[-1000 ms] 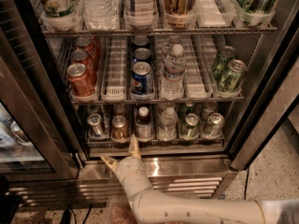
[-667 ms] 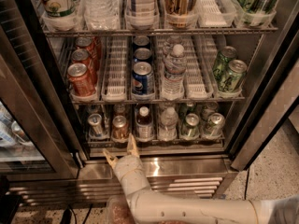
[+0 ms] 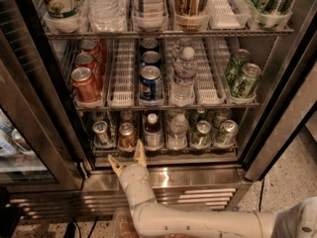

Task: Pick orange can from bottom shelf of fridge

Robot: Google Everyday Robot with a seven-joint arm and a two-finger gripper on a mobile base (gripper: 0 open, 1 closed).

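Red cans (image 3: 85, 83) fill the middle rack (image 3: 168, 104) at 10 o'clock, with a blue can (image 3: 150, 82) at centre, a water bottle (image 3: 184, 76) just right of it and green cans (image 3: 242, 77) at 3 o'clock. Lower down stand a silver can (image 3: 101, 132), a dark bottle (image 3: 152, 129), a small bottle (image 3: 177, 130) and two green-silver cans (image 3: 214, 132). At 6 o'clock is the gripper (image 3: 126, 152), fingers spread. At 4 o'clock is speckled floor (image 3: 292, 182).

orange can (image 3: 127, 135): glossy metal | bottom shelf (image 3: 171, 151): wire | jaws: matt, apart, at fridge (image 3: 198, 177) base (shiny steel)
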